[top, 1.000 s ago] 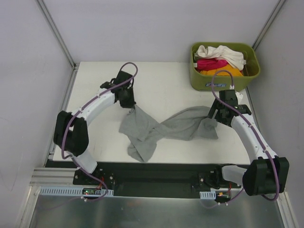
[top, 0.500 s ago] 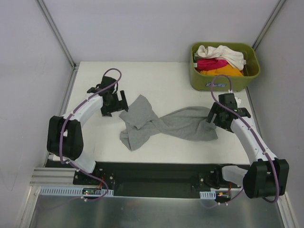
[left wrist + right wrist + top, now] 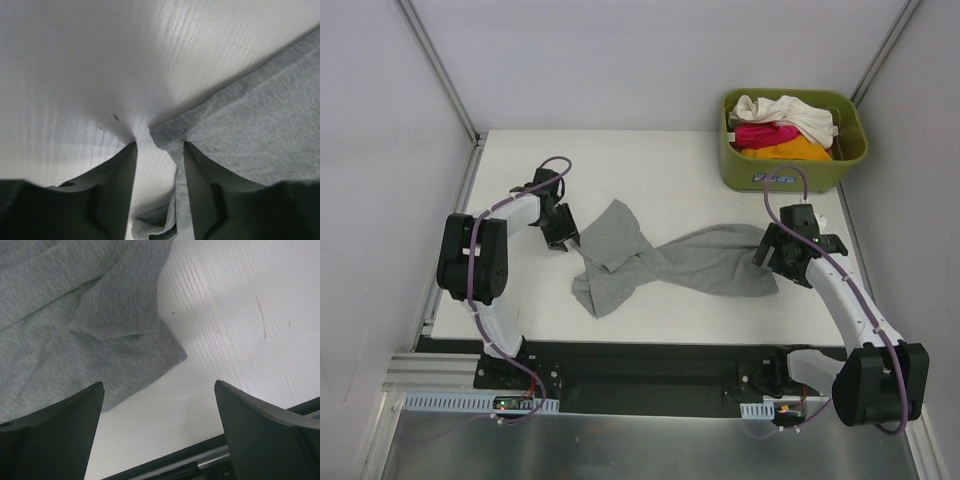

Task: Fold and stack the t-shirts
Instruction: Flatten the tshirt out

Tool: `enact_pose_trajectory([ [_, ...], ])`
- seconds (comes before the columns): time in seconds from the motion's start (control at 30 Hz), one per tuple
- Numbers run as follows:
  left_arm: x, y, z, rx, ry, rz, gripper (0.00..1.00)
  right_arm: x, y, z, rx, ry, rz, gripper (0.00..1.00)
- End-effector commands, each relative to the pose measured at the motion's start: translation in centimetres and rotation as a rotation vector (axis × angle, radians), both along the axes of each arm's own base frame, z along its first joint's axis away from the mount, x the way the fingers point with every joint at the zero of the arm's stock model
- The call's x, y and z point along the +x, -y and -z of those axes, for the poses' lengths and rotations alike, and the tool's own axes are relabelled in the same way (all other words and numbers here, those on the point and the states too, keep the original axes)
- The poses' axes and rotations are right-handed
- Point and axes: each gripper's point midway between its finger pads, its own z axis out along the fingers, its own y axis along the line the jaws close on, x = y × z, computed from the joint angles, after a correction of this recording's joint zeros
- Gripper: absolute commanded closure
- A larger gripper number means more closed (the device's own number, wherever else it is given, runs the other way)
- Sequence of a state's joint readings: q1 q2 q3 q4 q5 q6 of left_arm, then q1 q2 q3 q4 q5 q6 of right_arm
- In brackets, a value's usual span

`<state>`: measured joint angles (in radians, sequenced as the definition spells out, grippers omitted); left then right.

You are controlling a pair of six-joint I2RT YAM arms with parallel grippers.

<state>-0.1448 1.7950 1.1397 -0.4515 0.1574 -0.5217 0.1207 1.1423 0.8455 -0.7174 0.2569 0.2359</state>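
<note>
A mid-grey t-shirt (image 3: 700, 262) lies crumpled and stretched across the middle of the white table. My left gripper (image 3: 563, 238) is low at its left edge. In the left wrist view the gripper (image 3: 160, 150) is open, with a corner hem of the grey shirt (image 3: 250, 110) lying between the fingertips. My right gripper (image 3: 772, 258) is at the shirt's right end. In the right wrist view it (image 3: 159, 390) is wide open and empty over bare table, the shirt's corner (image 3: 75, 315) just beyond. Cream-white (image 3: 785, 108), magenta-pink (image 3: 765, 133) and orange (image 3: 790, 150) t-shirts lie in the bin.
The olive-green plastic bin (image 3: 820, 175) stands at the table's back right, just behind my right arm. The table's near edge with a black rail (image 3: 210, 455) shows under the right gripper. Grey walls close in both sides.
One second ago my left gripper held the shirt's left end up. It let go, the cloth dropped flat, and the gripper swung left, then came back to the shirt's edge. My right gripper shifted slightly nearer.
</note>
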Motion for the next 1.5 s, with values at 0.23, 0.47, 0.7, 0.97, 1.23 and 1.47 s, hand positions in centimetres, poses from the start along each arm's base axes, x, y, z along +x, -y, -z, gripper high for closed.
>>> enact_pose_trajectory([
  [0.23,1.6,0.5,0.7,-0.012,0.014,0.023,0.85,-2.8,0.0,0.1,0.025,-0.005,0.022,0.03],
  [0.47,2.0,1.2,-0.1,-0.044,0.058,0.052,1.0,-4.3,-0.4,1.6,0.057,-0.057,0.037,0.01],
  [0.7,-1.0,0.4,-1.5,-0.036,0.087,0.002,1.0,-1.9,0.2,3.6,0.021,-0.077,0.092,0.26],
  [0.97,-2.3,-0.7,-3.3,-0.004,0.155,-0.037,1.0,0.6,0.6,7.2,-0.005,-0.203,0.148,0.4],
  [1.23,-3.1,-1.1,-5.8,-0.006,0.241,-0.055,1.0,2.5,-2.2,9.3,0.131,-0.211,0.091,0.83],
  [1.47,-2.1,-1.2,-15.2,-0.053,0.527,-0.086,1.0,3.7,-2.2,0.4,0.085,0.006,0.008,0.99],
])
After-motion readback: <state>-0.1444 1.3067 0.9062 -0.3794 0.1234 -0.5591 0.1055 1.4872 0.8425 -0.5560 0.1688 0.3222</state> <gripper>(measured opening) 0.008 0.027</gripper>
